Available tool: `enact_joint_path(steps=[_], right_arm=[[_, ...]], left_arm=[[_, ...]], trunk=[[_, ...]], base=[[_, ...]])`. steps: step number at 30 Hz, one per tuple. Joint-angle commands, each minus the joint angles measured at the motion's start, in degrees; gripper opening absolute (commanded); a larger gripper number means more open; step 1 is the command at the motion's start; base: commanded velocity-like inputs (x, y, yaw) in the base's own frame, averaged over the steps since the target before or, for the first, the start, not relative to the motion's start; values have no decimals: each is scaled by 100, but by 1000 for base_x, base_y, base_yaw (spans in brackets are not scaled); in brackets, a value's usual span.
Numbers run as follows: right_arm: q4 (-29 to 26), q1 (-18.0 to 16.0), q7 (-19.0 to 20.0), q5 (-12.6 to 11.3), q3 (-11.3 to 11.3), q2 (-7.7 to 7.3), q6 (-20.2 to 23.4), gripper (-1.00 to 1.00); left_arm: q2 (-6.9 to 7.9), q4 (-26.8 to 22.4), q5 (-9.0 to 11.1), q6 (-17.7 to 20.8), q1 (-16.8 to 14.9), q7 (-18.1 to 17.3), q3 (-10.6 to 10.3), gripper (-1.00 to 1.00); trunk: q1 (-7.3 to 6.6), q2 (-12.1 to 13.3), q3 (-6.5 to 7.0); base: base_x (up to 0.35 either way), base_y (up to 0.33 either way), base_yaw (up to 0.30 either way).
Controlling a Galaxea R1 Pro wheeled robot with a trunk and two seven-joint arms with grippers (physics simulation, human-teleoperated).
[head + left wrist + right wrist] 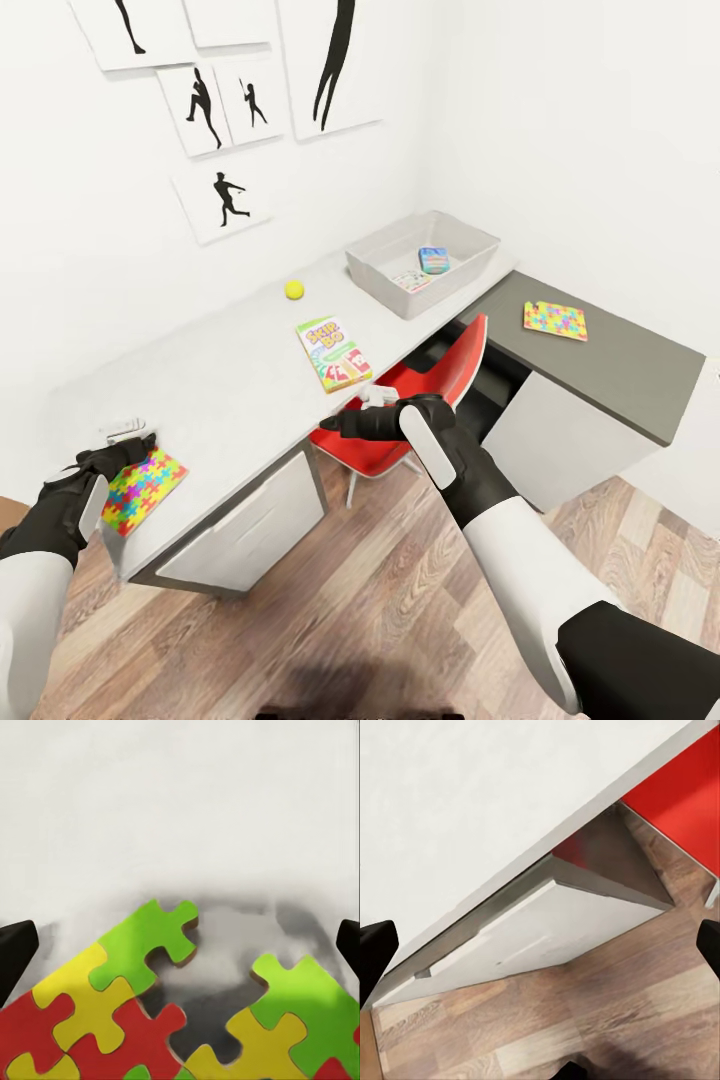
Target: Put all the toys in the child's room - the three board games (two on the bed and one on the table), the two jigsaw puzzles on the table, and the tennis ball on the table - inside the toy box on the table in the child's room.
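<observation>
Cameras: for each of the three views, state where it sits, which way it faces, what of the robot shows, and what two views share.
Head view: high on the robot, looking down over the table, toy box and both arms.
Left wrist view: near the left gripper, looking closely at a jigsaw puzzle; dark fingertips at the edges.
Right wrist view: near the right gripper, facing the table's edge, floor and red chair.
Shared: head and left wrist views both show that puzzle.
</observation>
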Motion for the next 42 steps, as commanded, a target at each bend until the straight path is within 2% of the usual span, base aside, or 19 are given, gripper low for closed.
enact_joint_path(steps=[1, 42], right_arm=[[-3, -4, -10, -9, 2, 0, 19, 100], [-3, -5, -1, -17, -4, 0, 26, 100]], left_arm=[[-4, -9, 0, 37, -3, -39, 26, 100], [-4, -17, 0, 36, -2, -42, 26, 100]], trunk=[[2, -9, -8], [2, -9, -8]], base=[[-43, -42, 0], [-26, -5, 0]])
